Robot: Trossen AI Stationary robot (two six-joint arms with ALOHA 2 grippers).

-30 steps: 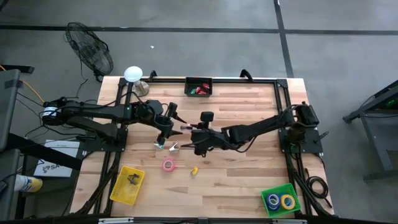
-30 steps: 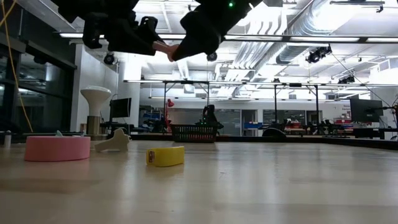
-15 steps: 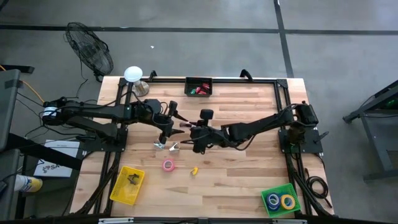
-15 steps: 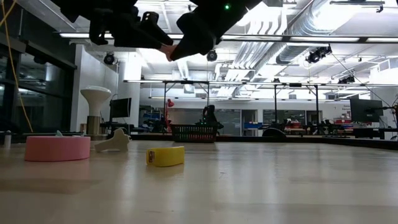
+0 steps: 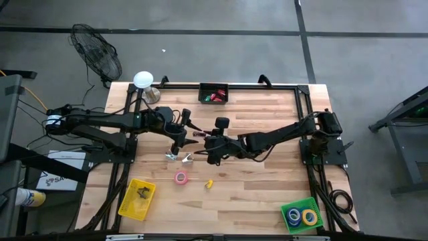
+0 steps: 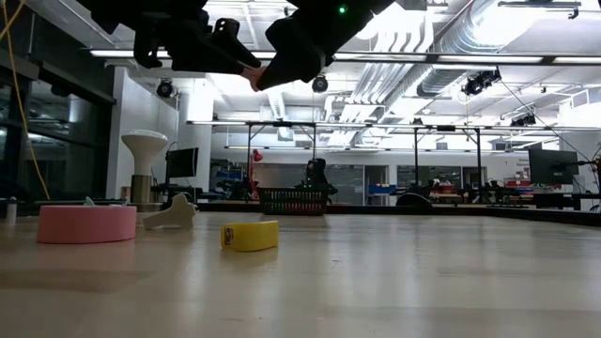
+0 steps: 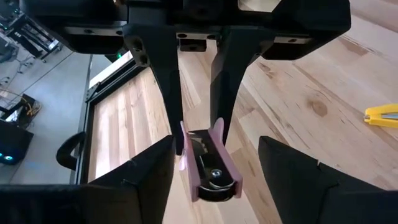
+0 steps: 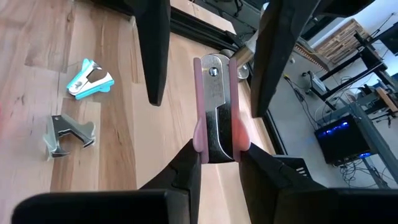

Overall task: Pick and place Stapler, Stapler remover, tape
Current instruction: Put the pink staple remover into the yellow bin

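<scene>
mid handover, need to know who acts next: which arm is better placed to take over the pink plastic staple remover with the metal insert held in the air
Left. The left gripper stands open around the pink staple remover's free end; the right gripper is shut on the other end.

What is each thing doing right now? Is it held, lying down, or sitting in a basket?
pink staple remover, held up in the air by the right hand.
right hand, shut on the pink staple remover.
left hand, open around the pink staple remover, not squeezing it.
pink tape, lying flat on the table.
blue staple remover, lying loose on the table.
green basket, has tape rolls inside.
</scene>
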